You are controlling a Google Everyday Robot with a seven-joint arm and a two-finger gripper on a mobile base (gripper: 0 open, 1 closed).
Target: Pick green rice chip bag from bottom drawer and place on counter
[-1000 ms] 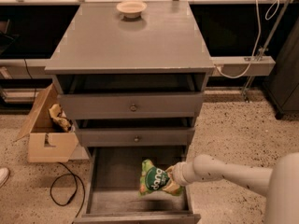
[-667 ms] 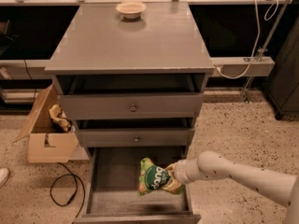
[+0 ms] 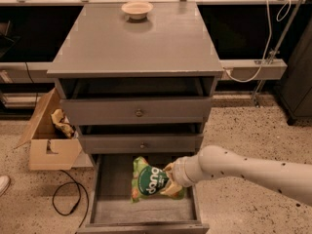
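hand point(image 3: 170, 180) closed on right edge of green rice chip bag point(image 3: 146, 180), bag above open bottom drawer point(image 3: 112, 209), arm point(image 3: 243, 168) in from right

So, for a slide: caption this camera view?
Gripper holds a crinkly light-green rice chip bag above the open grey wooden bottom drawer; the flat grey counter above carries a cream bowl.

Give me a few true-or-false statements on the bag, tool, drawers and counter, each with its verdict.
1. The tool grips the green rice chip bag above the open bottom drawer. True.
2. The bag already lies on the counter. False: it is held above the bottom drawer.
3. A cream bowl sits near the counter's far edge. True.
4. The bottom drawer is pushed shut. False: it is pulled open.
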